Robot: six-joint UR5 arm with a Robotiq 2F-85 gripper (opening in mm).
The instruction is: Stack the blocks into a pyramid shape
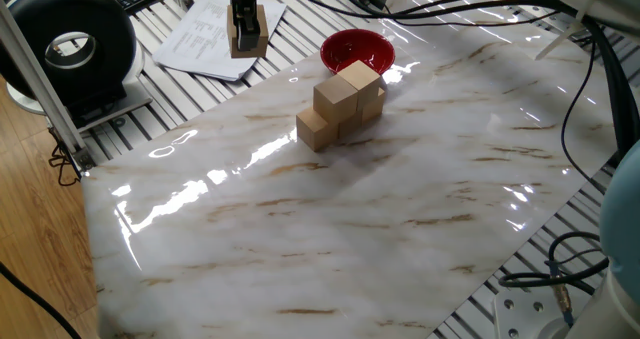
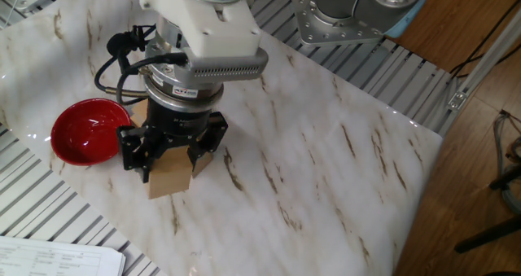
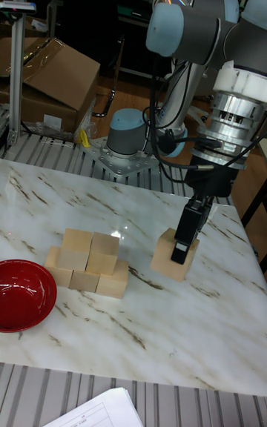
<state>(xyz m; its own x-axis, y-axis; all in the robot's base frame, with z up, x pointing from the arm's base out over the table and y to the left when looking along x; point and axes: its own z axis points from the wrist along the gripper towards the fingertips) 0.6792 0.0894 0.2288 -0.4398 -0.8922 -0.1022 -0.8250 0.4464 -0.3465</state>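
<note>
The blocks are light-tan wooden cubes. A stack of them stands on the marble table beside the red bowl. It has three in the bottom row and two on top. My gripper is shut on one more block, held well above the table to the right of the stack and apart from it. In the other fixed view the held block hangs under the gripper, whose body hides most of the stack. In one fixed view the gripper and its block show at the top.
A red bowl sits close behind the stack near the table's edge. Papers lie on the slatted frame beyond the marble top. A black round device stands off the table's corner.
</note>
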